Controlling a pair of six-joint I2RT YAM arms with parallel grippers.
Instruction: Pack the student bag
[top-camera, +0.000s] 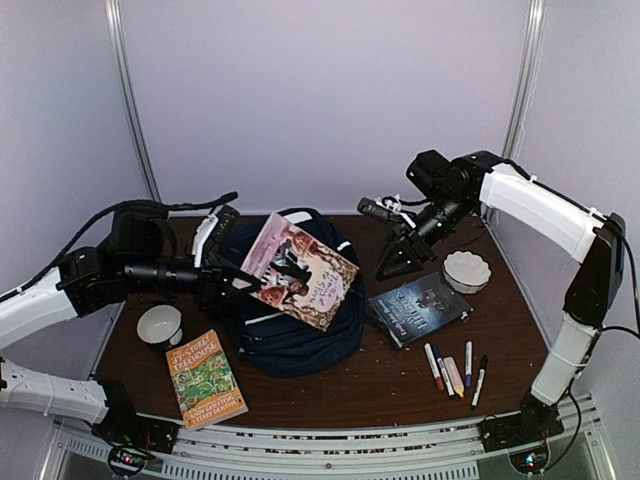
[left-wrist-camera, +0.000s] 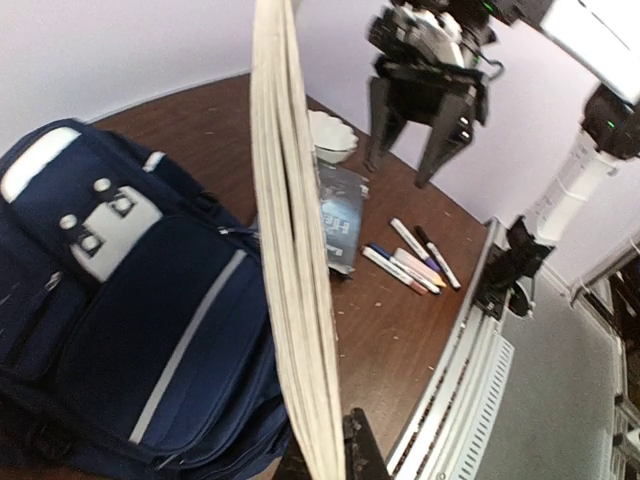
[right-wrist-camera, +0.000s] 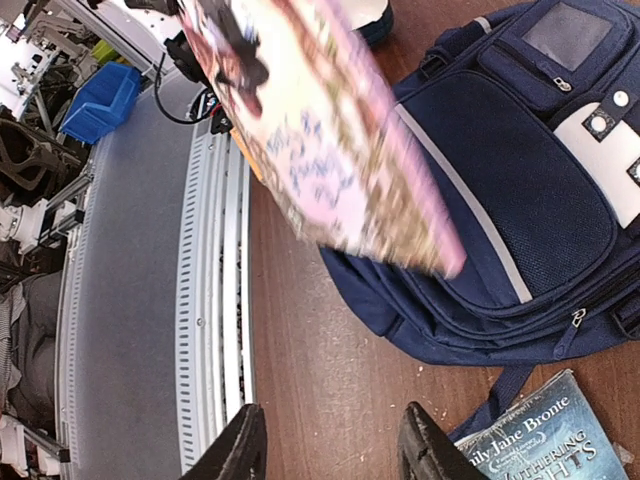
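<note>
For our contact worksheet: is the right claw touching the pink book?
Apart. In the right wrist view, the open right claw sits low, with bare table showing between it and the pink book.

Pale lilac walls (top-camera: 320, 100) enclose a dark brown wooden table (top-camera: 380, 392), with slim metal posts (top-camera: 135, 110) at the back corners. Past its near edge are a grey floor (right-wrist-camera: 125, 300) and a blue bin (right-wrist-camera: 100, 100).

Over the student bag (top-camera: 290, 345), the pink book (top-camera: 298, 270) aloft (top access blocked); bare table (top-camera: 375, 388) between bag and markers (top-camera: 455, 372).
</note>
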